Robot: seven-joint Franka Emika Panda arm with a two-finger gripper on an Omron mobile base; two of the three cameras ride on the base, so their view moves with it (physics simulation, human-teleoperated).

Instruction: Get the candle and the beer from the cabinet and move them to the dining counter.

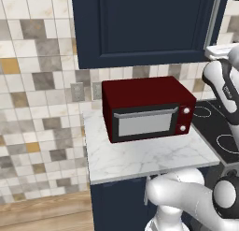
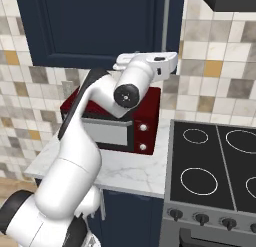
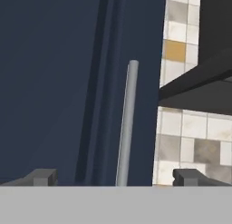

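The cabinet (image 1: 140, 24) is the navy wall unit above the worktop, and its panelled door is closed. Its long silver bar handle (image 3: 126, 128) runs upright along the door's right edge (image 2: 165, 21). My gripper (image 3: 116, 177) is open, facing the door, with the handle standing between its two fingertips (image 3: 43, 177) and a little ahead of them. The white hand (image 2: 157, 58) hovers just below the handle's lower end, above the microwave. The candle and the beer are hidden, and the dining counter is out of view.
A red microwave (image 1: 147, 108) sits on the small marble worktop (image 1: 140, 157) under the cabinet. A black cooktop (image 2: 215, 161) lies to the right, with a dark hood (image 3: 204, 82) above it. The wall behind is tiled.
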